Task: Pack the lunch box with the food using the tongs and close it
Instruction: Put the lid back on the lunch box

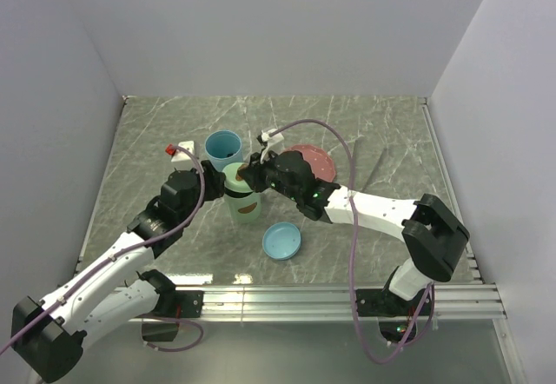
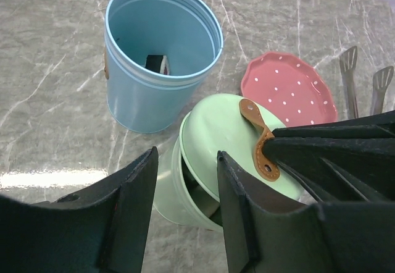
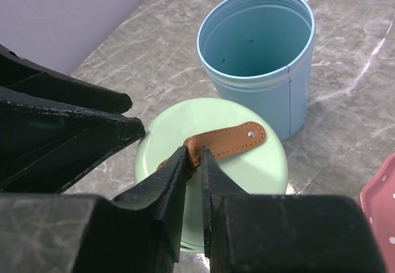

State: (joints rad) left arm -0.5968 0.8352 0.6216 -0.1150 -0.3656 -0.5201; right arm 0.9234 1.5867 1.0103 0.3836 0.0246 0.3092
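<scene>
Lunch box [image 3: 210, 162], mid-counter: right pincer [image 3: 193, 162] pinches its green lid's brown leather strap [image 3: 225, 142]; left pincer [image 2: 185, 180], half open, is beside the box.

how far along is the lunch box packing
Late stage. The pink dotted plate looks bare and the grey metal tongs lie on the table, so loading seems done. The right gripper pinches the brown leather strap of the tilted green lid on the green container, flanked by the left gripper. Left: the blue tin and blue lid.
</scene>
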